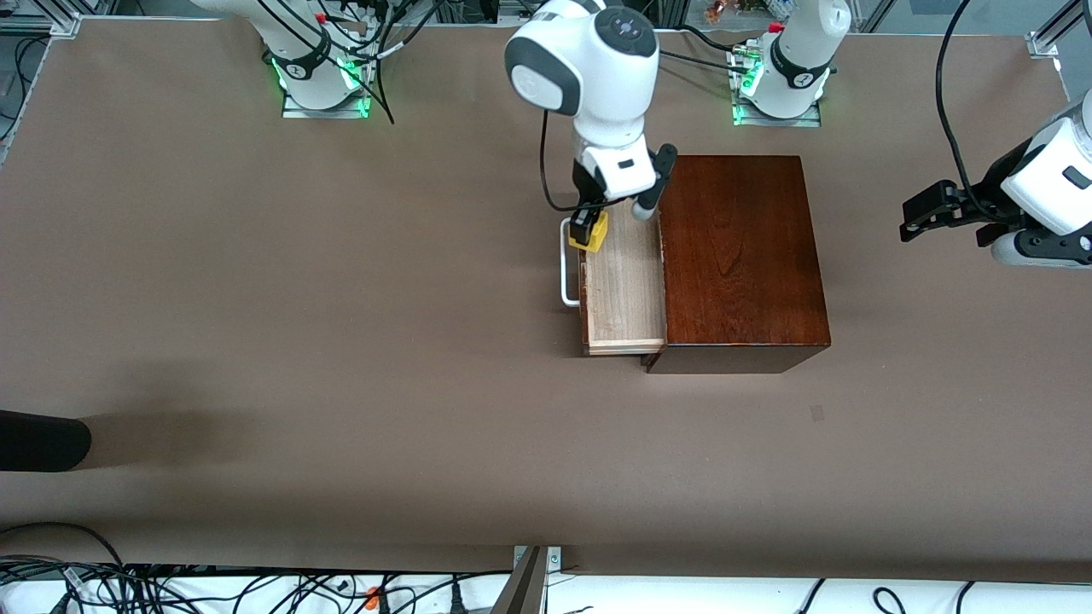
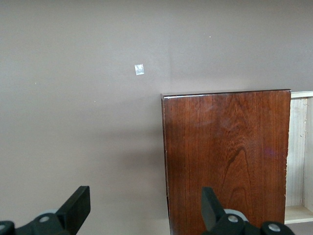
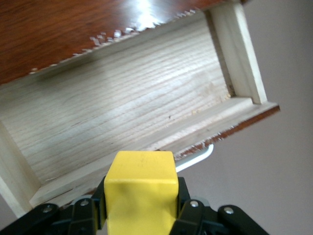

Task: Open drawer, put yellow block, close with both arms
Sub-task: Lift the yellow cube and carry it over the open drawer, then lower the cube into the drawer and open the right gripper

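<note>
You see the right arm bent down from the top of the table, its right gripper squeezed tight on the yellow block. The block hangs in the air over the front edge of the drawer, just above the white handle. The drawer is pulled out of the dark box, and its pale wood floor is bare. The left gripper waits over the table at the left arm's end, fingers spread wide, holding nothing.

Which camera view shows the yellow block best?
The right wrist view: the yellow block fills the foreground, held in the right gripper over the open drawer. The front view shows it small; the left wrist view shows none.
</note>
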Action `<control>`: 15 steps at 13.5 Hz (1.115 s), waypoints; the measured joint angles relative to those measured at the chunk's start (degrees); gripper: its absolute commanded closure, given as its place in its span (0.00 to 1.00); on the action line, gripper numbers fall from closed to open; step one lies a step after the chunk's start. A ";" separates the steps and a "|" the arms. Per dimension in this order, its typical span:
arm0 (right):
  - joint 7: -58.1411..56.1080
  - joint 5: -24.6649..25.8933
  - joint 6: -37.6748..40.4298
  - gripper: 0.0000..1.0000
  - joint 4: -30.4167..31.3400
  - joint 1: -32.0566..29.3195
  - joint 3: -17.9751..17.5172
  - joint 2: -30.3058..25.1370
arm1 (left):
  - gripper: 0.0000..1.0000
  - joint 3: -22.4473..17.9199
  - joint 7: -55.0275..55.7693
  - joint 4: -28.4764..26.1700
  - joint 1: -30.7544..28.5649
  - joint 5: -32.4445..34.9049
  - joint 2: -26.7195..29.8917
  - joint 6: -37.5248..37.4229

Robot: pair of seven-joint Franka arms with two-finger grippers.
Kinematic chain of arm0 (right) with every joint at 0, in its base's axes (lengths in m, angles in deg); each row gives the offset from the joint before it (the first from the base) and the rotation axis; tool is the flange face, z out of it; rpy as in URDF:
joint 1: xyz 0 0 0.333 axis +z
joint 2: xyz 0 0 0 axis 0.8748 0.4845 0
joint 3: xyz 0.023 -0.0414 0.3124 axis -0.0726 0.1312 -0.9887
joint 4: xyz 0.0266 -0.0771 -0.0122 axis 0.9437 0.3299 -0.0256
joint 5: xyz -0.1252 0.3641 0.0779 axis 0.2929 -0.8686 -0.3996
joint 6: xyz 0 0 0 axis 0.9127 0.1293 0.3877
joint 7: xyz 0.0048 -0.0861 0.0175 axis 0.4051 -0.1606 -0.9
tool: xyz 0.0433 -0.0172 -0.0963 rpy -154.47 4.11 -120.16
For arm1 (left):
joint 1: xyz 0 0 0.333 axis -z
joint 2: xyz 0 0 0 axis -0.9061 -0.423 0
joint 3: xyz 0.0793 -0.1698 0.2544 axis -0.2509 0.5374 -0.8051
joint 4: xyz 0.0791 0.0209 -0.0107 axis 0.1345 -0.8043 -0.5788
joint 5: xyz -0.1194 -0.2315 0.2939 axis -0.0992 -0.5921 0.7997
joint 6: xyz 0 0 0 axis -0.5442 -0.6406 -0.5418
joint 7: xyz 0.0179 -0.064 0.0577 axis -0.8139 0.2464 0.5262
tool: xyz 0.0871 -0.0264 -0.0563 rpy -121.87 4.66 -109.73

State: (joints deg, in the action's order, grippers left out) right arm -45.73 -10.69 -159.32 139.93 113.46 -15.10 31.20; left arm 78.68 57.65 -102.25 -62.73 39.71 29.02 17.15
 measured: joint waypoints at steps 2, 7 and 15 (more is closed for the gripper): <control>-4.02 0.62 0.00 0.79 0.00 0.68 0.02 0.79 | 0.00 -0.01 0.00 -0.01 0.00 0.00 0.00 -0.02; -6.45 0.80 0.00 0.80 -0.40 1.65 0.04 1.60 | 0.00 -0.13 0.00 -0.03 0.00 0.00 0.00 -0.08; -11.57 0.80 -4.02 0.80 -1.14 2.17 0.10 4.32 | 0.00 -0.19 0.00 -0.03 0.00 0.00 0.00 -0.09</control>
State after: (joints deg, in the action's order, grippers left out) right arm -57.30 -9.88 -163.34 138.79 115.63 -15.00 35.51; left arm 78.48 57.65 -102.28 -62.73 39.71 29.02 17.07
